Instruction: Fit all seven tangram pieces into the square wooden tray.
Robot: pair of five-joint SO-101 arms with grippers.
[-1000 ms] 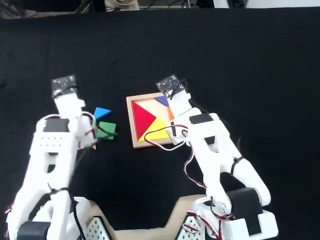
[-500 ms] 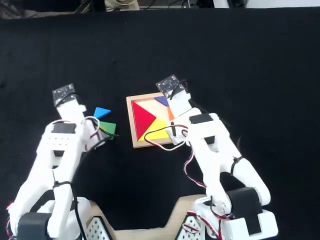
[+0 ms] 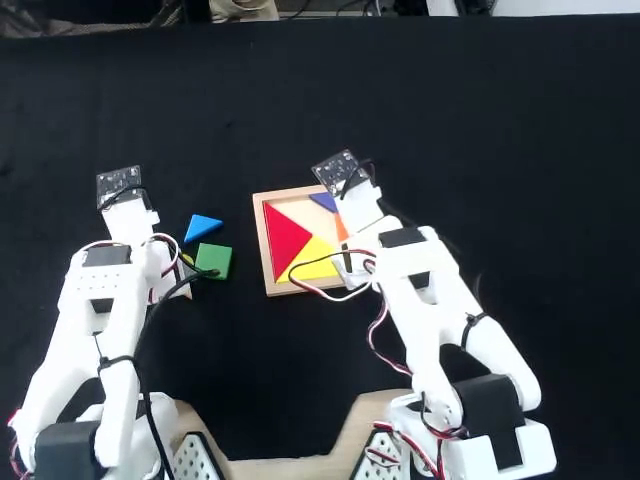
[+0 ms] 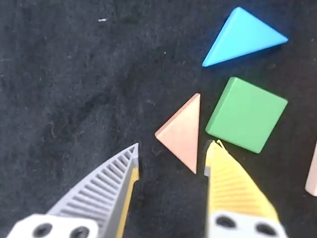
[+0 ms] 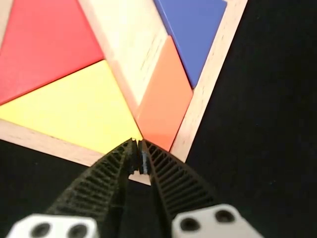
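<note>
Tray (image 3: 268, 245) on table (image 3: 450, 120), red triangle (image 3: 285, 238) and yellow triangle (image 3: 318, 262) inside; blue triangle (image 3: 203, 226), green square (image 3: 213, 260) loose beside it.
Left wrist: left tool (image 4: 173, 148) open, pink triangle (image 4: 182, 134) partly between jaws.
Right wrist: right tool (image 5: 137, 146) closed, empty, over tray rim.

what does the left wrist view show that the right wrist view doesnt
Left wrist view: the loose blue triangle, green square and pink triangle, with the open left end effector by the pink one. Right wrist view: the wooden tray holding the red triangle, yellow triangle, orange piece and dark blue piece, and the shut right end effector. Both: the black table.
</note>
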